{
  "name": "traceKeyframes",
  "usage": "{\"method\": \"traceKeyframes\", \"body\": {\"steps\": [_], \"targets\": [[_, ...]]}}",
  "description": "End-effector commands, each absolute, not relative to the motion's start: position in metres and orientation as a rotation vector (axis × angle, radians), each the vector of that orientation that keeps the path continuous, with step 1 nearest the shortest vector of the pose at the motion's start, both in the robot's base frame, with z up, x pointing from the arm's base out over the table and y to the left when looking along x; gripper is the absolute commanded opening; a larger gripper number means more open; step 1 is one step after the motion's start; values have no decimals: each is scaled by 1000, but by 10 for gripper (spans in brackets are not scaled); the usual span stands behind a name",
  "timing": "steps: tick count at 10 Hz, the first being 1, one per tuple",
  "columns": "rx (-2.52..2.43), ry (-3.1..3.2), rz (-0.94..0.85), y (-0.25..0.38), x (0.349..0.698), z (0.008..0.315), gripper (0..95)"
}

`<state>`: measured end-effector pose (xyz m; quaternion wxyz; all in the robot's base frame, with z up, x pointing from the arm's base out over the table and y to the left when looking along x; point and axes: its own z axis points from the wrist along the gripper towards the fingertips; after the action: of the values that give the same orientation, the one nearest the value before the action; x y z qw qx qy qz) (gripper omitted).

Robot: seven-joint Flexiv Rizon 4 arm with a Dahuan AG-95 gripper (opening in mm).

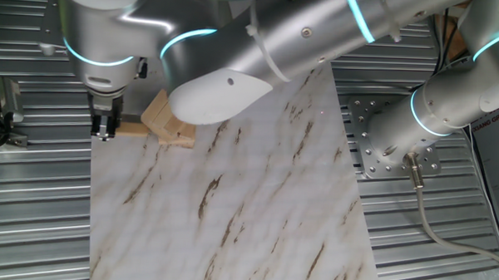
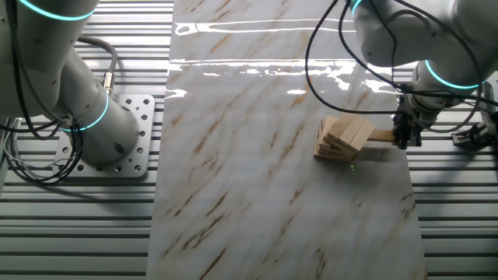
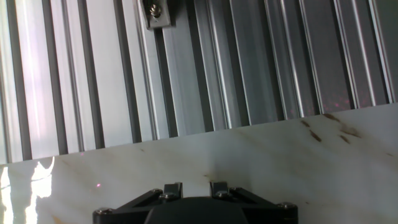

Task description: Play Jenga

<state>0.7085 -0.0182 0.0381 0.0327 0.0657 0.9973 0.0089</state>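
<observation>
In the one fixed view, the silver robot arm with glowing cyan rings [image 1: 103, 35] fills the upper left of the frame, and its dark two-finger gripper [image 1: 105, 128] hangs just below at the left edge of the white marble-patterned board with brown veins [image 1: 230, 206]. The fingers stand close together on the end of a single pale wooden block [image 1: 132, 128] that sticks out leftward from the small stack of pale natural-wood Jenga blocks [image 1: 168, 125]; they look pinched on it, though the contact itself is too small to see clearly. The stack sits right of the gripper, upper left of centre, its top partly hidden by a white arm cover [image 1: 218, 96]. Further right, a second arm's base stands on a perforated grey mounting plate [image 1: 374, 144] over the ribbed aluminium table [image 1: 445, 263]. In the other fixed view the stack lies right of centre, leaning.
</observation>
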Motion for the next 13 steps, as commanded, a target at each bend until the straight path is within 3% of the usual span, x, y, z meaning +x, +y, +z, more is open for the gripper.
{"method": "traceKeyframes", "body": {"steps": [1,13], "targets": [[191,3084,24,-16,714,36,0],[177,3117,7,-13,721,34,0]]}}
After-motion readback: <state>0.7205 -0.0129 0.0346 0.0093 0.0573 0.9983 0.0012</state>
